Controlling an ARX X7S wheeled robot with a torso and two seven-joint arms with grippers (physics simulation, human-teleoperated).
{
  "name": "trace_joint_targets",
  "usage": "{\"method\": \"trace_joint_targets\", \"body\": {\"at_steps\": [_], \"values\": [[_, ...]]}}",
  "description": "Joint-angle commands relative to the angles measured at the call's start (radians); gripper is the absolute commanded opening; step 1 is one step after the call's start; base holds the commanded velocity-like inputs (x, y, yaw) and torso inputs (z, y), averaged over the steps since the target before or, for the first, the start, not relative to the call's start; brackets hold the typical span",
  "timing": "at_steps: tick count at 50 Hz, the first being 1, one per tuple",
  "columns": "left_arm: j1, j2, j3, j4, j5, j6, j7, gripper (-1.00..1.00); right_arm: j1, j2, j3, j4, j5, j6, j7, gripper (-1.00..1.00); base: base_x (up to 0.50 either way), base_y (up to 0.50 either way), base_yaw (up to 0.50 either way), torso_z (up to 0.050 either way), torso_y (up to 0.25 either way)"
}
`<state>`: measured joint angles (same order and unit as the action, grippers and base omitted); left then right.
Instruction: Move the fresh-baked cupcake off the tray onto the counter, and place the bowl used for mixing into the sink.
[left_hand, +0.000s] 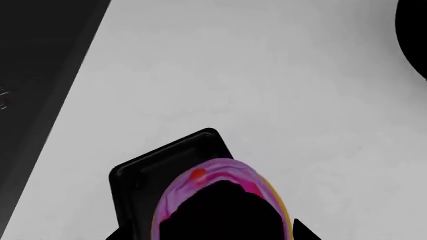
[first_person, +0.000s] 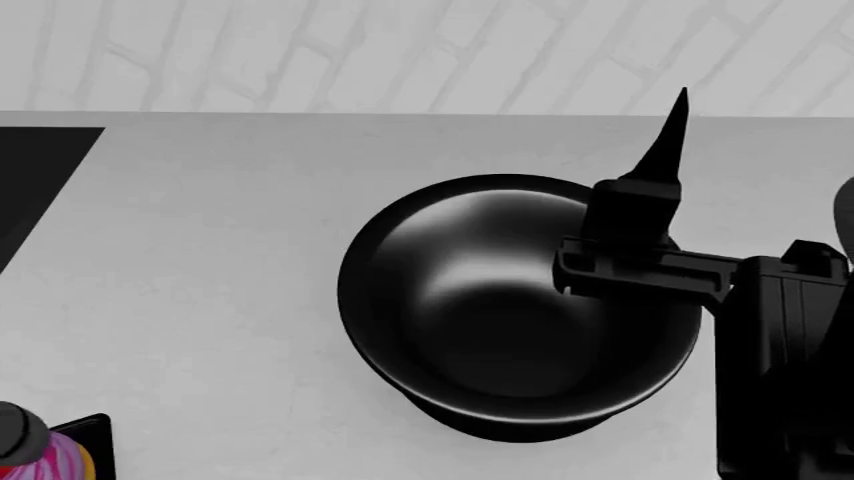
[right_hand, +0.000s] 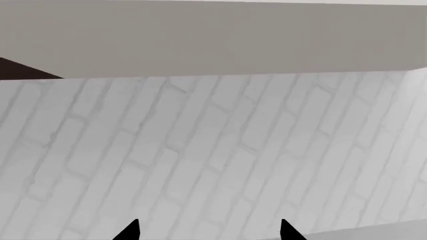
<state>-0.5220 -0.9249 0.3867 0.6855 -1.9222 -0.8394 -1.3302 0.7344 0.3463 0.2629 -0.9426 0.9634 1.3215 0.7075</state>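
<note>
Cupcake (left_hand: 213, 175): on tray (left_hand: 150, 172), under my left gripper (left_hand: 227, 212); jaw state untellable. Head and left wrist views: bowl (first_person: 514, 305) on counter (first_person: 200, 250). Right gripper (right_hand: 208, 232): 2 fingertips (right_hand: 130, 231) apart, facing brick wall (right_hand: 213, 150).

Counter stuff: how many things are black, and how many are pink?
Black: 2, the bowl and the tray.
Pink: 1, the cupcake.
Total: 3 things over the white counter.
</note>
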Motion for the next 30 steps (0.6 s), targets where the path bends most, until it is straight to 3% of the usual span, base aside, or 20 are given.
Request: {"method": "trace_joint_targets", "body": {"at_steps": [1,2,3,13,17,21,30], "values": [[0.016,0.008,0.015,0.000,0.034,-0.006,0.004,1.00,-0.004,0.010,-0.010,0.005,0.008,-0.016,0.010,1.00,0.00,0.00,0.00,0.000,0.000],[0.019,0.006,0.016,0.002,0.035,-0.006,0.002,1.00,-0.004,0.011,-0.012,0.006,0.008,-0.017,0.011,1.00,0.00,0.00,0.00,0.000,0.000],[0.022,0.003,0.014,0.006,0.036,-0.003,0.001,-1.00,-0.006,0.013,-0.014,0.007,0.007,-0.020,0.011,1.00,0.00,0.00,0.00,0.000,0.000],[-0.078,-0.035,-0.014,0.134,-0.089,0.022,-0.092,-1.00,-0.012,0.021,-0.032,0.020,0.004,-0.033,0.016,1.00,0.00,0.00,0.00,0.000,0.000],[-0.268,-0.053,-0.021,0.153,-0.250,0.056,-0.174,-1.00,-0.013,0.024,-0.031,0.020,0.010,-0.035,0.020,1.00,0.00,0.00,0.00,0.000,0.000],[-0.465,-0.018,0.049,0.154,-0.354,0.120,-0.236,-1.00,-0.008,0.024,-0.011,0.010,0.040,-0.022,0.035,1.00,0.00,0.00,0.00,0.000,0.000],[-0.566,0.141,0.202,0.018,-0.250,0.165,-0.197,-1.00,0.002,0.030,0.017,0.002,0.089,-0.011,0.059,1.00,0.00,0.00,0.00,0.000,0.000]]}}
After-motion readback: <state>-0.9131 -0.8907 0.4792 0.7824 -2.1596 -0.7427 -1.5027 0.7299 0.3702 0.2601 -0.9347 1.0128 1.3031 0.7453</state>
